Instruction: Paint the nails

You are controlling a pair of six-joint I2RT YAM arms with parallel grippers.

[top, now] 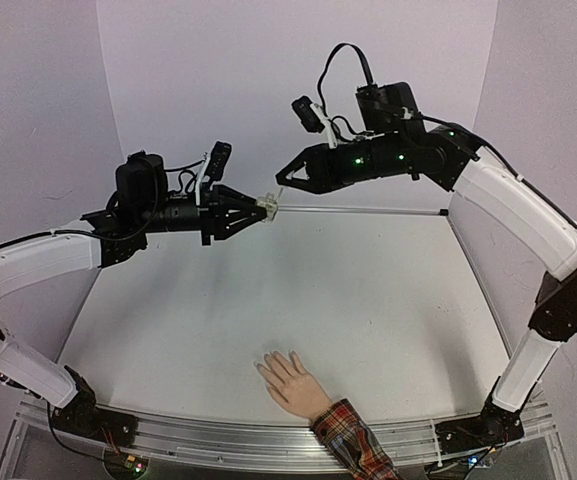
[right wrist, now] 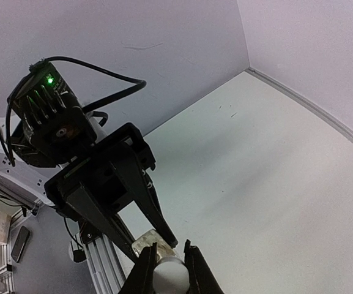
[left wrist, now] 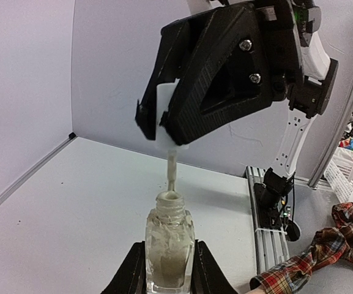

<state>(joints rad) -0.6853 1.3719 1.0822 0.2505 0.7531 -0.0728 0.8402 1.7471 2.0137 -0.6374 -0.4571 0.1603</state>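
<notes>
A flesh-coloured mannequin hand (top: 291,383) with a red plaid cuff (top: 353,440) lies palm down at the table's near edge; its pale nails (top: 265,366) point up-left. My left gripper (top: 259,207) is shut on a small clear polish bottle (left wrist: 169,249), held high in the air with its neck open. My right gripper (top: 283,185) is shut on the white brush cap (right wrist: 169,277). The brush stem (left wrist: 172,171) dips into the bottle's neck. Both grippers meet above the far middle of the table, far from the hand.
The white table (top: 368,300) is walled by pale panels at back and sides. An aluminium rail (top: 268,440) runs along the near edge. The plaid sleeve (left wrist: 341,239) shows at the lower right in the left wrist view.
</notes>
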